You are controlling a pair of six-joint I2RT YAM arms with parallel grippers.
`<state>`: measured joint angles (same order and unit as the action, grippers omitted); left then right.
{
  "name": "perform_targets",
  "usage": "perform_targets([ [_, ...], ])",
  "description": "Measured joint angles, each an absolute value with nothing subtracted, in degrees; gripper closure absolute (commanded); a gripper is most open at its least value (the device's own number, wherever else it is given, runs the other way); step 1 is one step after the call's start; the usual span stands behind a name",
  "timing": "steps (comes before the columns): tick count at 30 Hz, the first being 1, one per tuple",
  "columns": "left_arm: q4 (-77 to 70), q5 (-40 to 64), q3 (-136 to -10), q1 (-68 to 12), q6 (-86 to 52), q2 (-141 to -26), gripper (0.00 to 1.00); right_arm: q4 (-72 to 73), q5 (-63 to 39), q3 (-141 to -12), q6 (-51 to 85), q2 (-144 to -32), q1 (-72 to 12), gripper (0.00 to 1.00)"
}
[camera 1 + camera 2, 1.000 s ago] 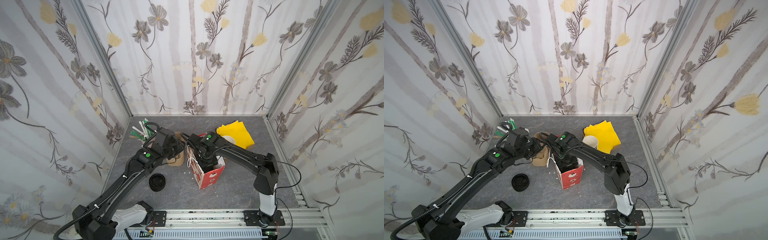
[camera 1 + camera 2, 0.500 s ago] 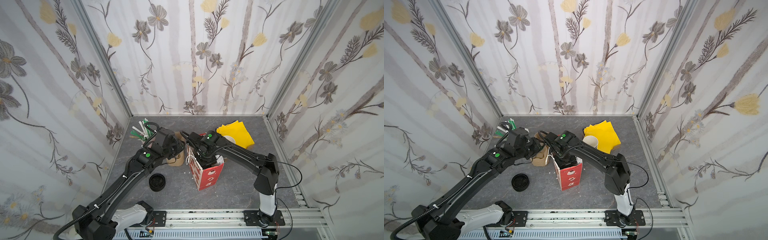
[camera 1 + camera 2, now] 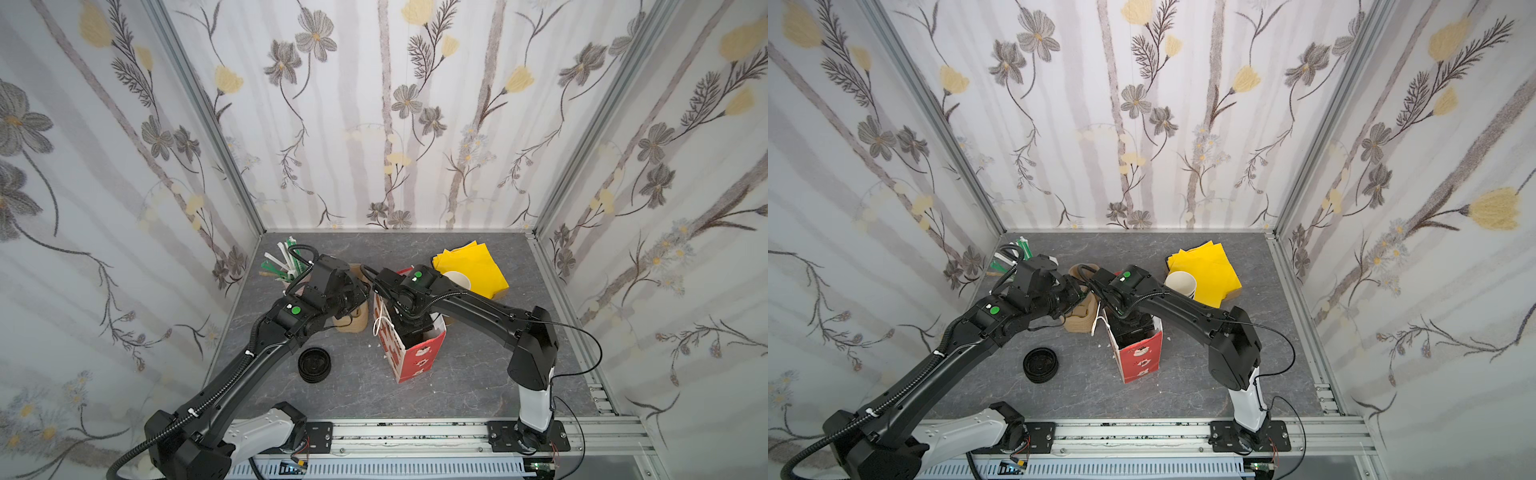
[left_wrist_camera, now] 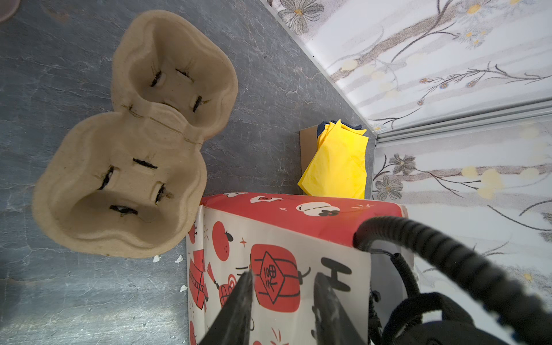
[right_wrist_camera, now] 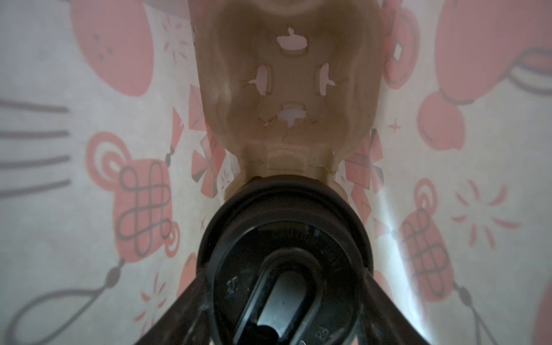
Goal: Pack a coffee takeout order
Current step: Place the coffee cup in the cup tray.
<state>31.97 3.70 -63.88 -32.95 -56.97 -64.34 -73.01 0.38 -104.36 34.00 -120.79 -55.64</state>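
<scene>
Cup (image 5: 283, 239) sits in carrier (image 5: 286, 89) deep inside bag (image 3: 415, 353), right pincer (image 5: 285, 280) grasping its lid; left pincer (image 4: 282, 286) parted beside bag. Risk: pulling out snags bag wall, tips it.

desk (image 3: 478, 386) grey slate | on it: red bag (image 3: 419, 357) upright, pulp carrier (image 3: 353, 323), black lids (image 3: 315, 365), yellow napkins (image 3: 469, 266), paper cup (image 3: 457, 279), straws (image 3: 282, 266)

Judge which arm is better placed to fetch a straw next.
Probably left: the left gripper is open outside the bag, and the straws stand beside that arm. The right gripper is down in the bag, closed on the cup.
</scene>
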Motion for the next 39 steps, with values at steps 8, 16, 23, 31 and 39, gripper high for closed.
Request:
perform_targets([
  [8, 31.94, 3.70, -63.88, -32.93, -56.97, -64.58, 0.65, -74.63, 0.36, -106.76, 34.00, -120.18, -55.90, 0.44],
  [16, 31.94, 3.70, -63.88, -32.91, -56.97, -64.64, 0.65, -76.95, 0.40, -108.20, 34.46, -118.96, -55.86, 0.44],
  [23, 31.94, 4.43, -64.03, -32.88, -56.93, -64.64, 0.63, -77.28, 0.47, -109.10, 34.48, -118.96, -55.90, 0.44],
  [31, 31.38, 6.24, -64.60, -32.88, -56.99, -61.43, 0.60, -76.20, 0.43, -107.83, 34.46, -119.66, -56.01, 0.44],
  [39, 31.35, 11.38, -60.62, -33.76, -61.08, -57.82, 0.51, -74.91, 0.38, -107.15, 34.46, -120.09, -56.12, 0.44],
])
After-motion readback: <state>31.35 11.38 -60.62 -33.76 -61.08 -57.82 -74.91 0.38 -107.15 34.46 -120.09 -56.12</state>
